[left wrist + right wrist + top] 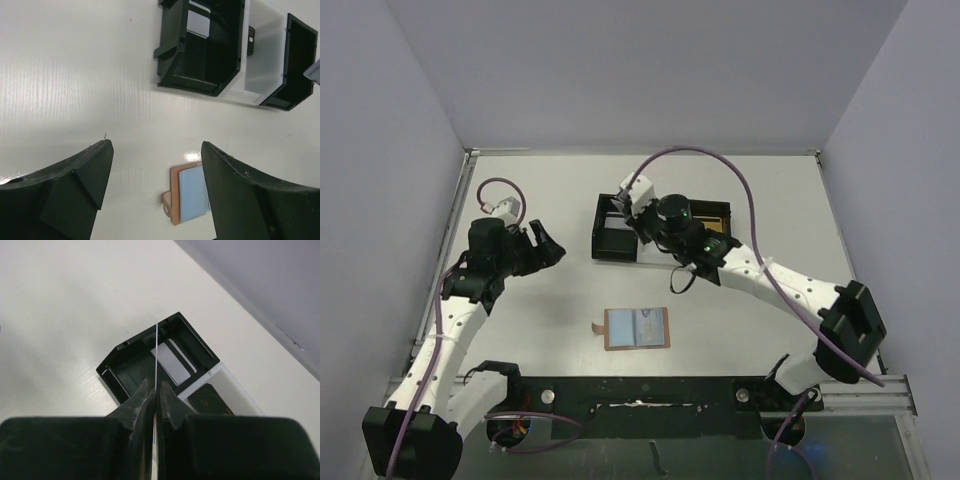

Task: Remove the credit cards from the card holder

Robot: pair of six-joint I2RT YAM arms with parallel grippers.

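The card holder (637,328) lies open on the table, tan with a blue lining, and also shows low in the left wrist view (190,192). My right gripper (155,385) is shut on a thin credit card (156,340) seen edge-on, held above the tray's left black compartment; from above it (623,207) hangs over the tray. A silver-grey card (172,362) lies in that black compartment. A black card (210,400) lies in the white middle one. My left gripper (548,245) is open and empty, up and left of the card holder (156,145).
The black tray (598,225) with a white middle stands at the table's centre back. It is seen at the top right of the left wrist view (172,45). Grey walls close in the table on three sides.
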